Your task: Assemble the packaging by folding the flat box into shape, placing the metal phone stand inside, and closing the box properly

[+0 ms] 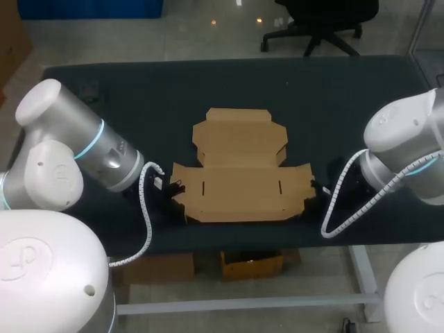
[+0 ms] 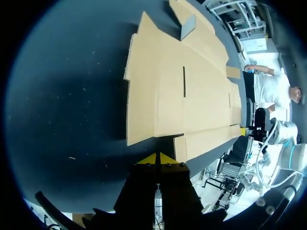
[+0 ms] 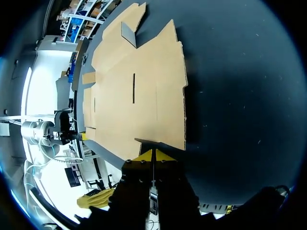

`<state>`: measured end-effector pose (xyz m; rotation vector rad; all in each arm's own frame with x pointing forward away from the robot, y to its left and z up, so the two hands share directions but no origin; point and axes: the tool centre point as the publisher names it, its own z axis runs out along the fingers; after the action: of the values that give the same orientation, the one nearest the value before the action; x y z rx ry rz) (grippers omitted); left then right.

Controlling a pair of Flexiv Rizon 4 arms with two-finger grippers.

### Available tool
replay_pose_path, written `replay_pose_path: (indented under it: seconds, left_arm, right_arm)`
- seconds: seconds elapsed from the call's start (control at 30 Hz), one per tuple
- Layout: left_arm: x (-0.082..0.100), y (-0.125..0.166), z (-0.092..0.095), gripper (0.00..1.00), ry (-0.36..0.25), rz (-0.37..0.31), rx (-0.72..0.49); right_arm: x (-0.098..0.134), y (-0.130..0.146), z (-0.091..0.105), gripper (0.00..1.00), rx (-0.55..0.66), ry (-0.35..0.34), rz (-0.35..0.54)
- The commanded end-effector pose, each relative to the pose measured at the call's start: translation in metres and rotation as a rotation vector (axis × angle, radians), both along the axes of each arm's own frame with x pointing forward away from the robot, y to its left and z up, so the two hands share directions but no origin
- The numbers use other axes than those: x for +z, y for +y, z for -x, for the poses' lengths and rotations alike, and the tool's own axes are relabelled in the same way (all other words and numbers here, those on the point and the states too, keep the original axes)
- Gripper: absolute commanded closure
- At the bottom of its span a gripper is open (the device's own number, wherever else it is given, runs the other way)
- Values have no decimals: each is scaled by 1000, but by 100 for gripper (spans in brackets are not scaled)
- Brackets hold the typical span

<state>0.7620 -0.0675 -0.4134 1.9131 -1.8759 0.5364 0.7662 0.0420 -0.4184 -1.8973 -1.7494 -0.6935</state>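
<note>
Flat box (image 1: 239, 177) of brown cardboard, unfolded, on the near half of the dark counter (image 1: 139, 90). Reaches almost to the counter's near edge, with the narrower panel and its flaps pointing to the far side.

Left arm (image 1: 83, 149): enters from the left, ends at the box's near left corner. Right arm (image 1: 402, 146): enters from the right, ends at the box's near right corner.

Left pincer (image 2: 157, 157): yellow tips pressed together, low over the counter, just at the edge of a side flap. Impossible to tell whether they touch the cardboard. Right pincer (image 3: 152, 154): yellow tips likewise pressed together, just at the edge of the opposite side flap, with no cardboard visibly between them.

Two short slots (image 1: 203, 188) cut in the wide middle panel, one toward each end, running across the panel's width.

Small flap (image 2: 188, 26) beside the far panel stands up a little, its shaded face grey.
</note>
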Motion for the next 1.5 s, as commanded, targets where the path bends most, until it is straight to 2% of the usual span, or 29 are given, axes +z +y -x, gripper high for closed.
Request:
replay_pose_path:
  seconds: [0.03, 0.27, 0.73, 1.07, 1.5]
  left_arm:
    - [1, -2, -1, 100, -1, 1, -6]
    - [8, -6, -1, 100, -24, -11, -31]
    - [12, -12, -3, 100, -34, -30, -66]
    - [15, -15, -3, 100, -42, -46, -85]
    - [12, -18, -5, 100, -46, -88, -98]
  right_arm:
    - [0, 0, 0, 100, 1, 1, -2]
    - [0, 1, -1, 100, 1, 2, 0]
    - [3, 3, 2, 100, -26, 7, 23]
    - [7, 3, 1, 100, -73, 14, -7]
    - [10, 3, -3, 100, -78, 68, -25]
